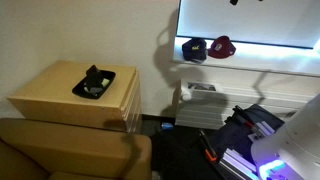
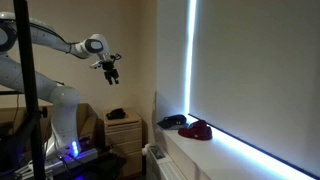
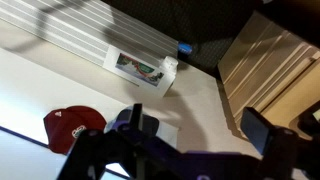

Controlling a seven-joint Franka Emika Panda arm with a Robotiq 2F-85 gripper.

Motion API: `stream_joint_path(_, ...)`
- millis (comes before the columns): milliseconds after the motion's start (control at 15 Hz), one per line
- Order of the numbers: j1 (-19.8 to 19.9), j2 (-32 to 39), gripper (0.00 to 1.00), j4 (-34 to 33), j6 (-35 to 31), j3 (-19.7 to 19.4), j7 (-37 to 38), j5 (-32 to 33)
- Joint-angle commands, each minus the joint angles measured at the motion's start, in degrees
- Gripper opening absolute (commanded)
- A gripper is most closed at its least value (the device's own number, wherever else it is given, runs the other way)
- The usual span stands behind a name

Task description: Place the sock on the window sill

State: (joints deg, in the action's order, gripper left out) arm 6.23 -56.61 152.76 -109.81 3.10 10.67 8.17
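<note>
A dark blue cap lies on the white window sill (image 1: 262, 63) next to a red cap (image 1: 221, 46). Both also show in an exterior view: the dark cap (image 2: 172, 121) and the red cap (image 2: 197, 130) on the sill (image 2: 235, 152). My gripper (image 2: 110, 68) hangs high in the air, away from the sill, open and empty. In the wrist view my open jaws (image 3: 198, 128) hover over the sill (image 3: 60, 85), with the red cap (image 3: 70, 125) at lower left. The dark cap is partly hidden there.
A wooden dresser (image 1: 70, 100) stands left of the window and carries a black tray (image 1: 94, 84) with a dark item on it. A white ribbed radiator (image 1: 200, 100) sits under the sill. A brown couch (image 1: 60, 150) is in front. The lit robot base (image 2: 70, 150) is at lower right.
</note>
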Motion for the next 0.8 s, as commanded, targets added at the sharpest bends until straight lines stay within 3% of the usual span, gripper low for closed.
stream_joint_path(0,-0.1,0.1,1.0,-0.2,0.2,0.0,0.0,0.0)
stream_joint_path(267,-7.4,10.1,1.0,0.8,-2.7,6.2,0.1,-3.7)
stream_joint_path(467,-12.0,21.5,1.0,-2.3,-6.2,10.8,1.3,-6.7)
stream_joint_path(733,-10.2,35.0,1.0,-8.1,-15.0,17.2,10.4,-9.6)
